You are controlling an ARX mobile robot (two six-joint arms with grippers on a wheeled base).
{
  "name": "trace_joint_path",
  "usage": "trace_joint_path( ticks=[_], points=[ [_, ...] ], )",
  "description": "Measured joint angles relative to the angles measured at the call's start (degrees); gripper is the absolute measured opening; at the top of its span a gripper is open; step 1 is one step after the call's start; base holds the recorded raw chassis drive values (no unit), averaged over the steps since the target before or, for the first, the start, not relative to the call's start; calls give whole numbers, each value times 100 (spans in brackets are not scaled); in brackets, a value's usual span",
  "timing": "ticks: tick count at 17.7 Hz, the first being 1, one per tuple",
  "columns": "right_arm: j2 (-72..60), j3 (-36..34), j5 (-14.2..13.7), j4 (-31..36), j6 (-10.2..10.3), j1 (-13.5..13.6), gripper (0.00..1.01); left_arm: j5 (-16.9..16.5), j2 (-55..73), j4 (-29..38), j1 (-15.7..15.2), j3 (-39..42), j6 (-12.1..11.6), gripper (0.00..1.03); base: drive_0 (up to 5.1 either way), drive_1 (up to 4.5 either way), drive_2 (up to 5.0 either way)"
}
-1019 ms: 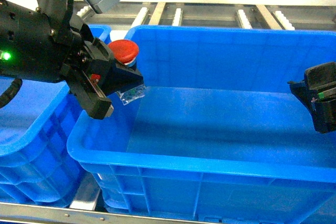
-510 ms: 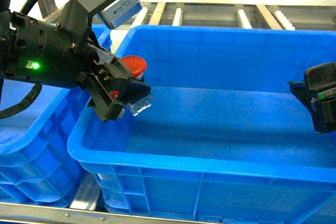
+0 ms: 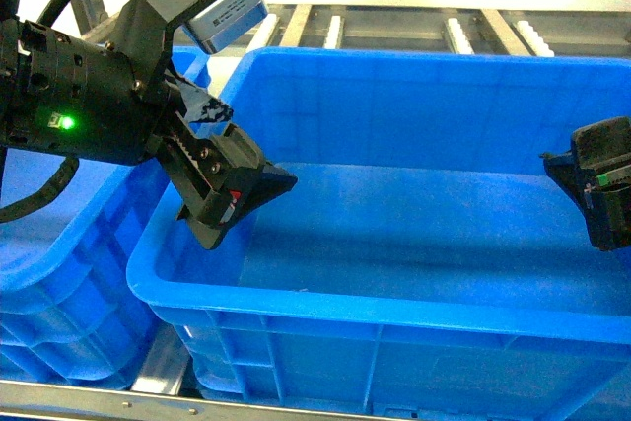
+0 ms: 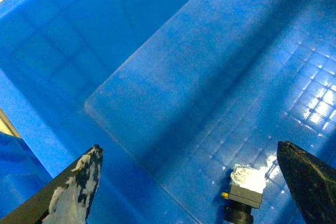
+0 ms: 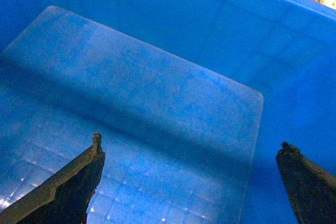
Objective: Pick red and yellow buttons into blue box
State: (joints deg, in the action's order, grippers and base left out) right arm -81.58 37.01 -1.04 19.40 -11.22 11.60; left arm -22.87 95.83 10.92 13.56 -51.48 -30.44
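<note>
Left gripper (image 4: pixel 191 182) spread wide over box (image 3: pixel 394 308), holding nothing. Button (image 4: pixel 242 191) on box floor below. Right gripper (image 5: pixel 191 174) spread too.

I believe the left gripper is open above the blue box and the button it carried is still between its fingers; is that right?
Not quite. The left gripper is open above the blue box, but nothing sits between its fingers. The left wrist view shows the button lying on the box floor below the gripper, its blocky base towards the camera and its cap out of sight.
</note>
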Motion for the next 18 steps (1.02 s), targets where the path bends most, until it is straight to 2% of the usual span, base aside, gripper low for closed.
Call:
trace_joint_path(
  ticks=[1,2,3,4,5,6,8,10,11,12,14,15,16,17,18],
  points=[
    [0,0,0,-2,0,0,98,122,11,254,26,44,42,97,0,0,0],
    [-59,-90,-129,470,55,15,96,1427,68,2028,179,566,638,87,0,0,0],
    [-166,-518,-643,1987,387,33,85,2428,-15,3263,181,1248,1353,76,0,0,0],
    [-52,-1156,-841,3001,710,-105,73,3237,-280,4232,20,2024,2083,63,0,0,0],
    [166,-1602,-835,3530,859,-238,61,3467,-590,4817,-210,2411,2496,53,0,0,0],
    [485,-1818,-791,3770,938,-321,50,3451,-986,5097,-354,2656,2750,42,0,0,0],
    [1023,-2170,-592,3751,1012,-413,28,3171,-1552,5075,-407,3213,2903,20,0,0,0],
    [1158,-2332,-551,3676,1021,-466,21,3112,-1657,5012,-463,3414,2920,12,0,0,0],
    [1314,-2518,-516,3589,1023,-549,12,3071,-1801,4951,-557,3622,2948,3,0,0,0],
    [1561,-2695,-485,3482,1025,-625,2,3012,-1941,5322,-656,3888,3008,2,0,0,0],
    [2076,-2892,-332,3318,1038,-686,2,2907,-2288,5154,-774,4221,3008,2,0,0,0],
    [2111,-3112,-157,3707,1040,-839,2,2822,-2581,4964,-824,4406,3010,2,0,0,0],
    [2232,-3294,46,3436,1040,-1139,2,2754,-2940,4806,-874,4518,3010,2,0,0,0],
    [2382,-3397,39,3261,1040,-1189,2,2732,-3150,4695,-920,4572,3010,2,0,0,0],
    [2695,-3475,76,3086,1038,-1191,2,2476,-3423,4496,-1143,4649,3012,2,0,0,0]
  ],
)
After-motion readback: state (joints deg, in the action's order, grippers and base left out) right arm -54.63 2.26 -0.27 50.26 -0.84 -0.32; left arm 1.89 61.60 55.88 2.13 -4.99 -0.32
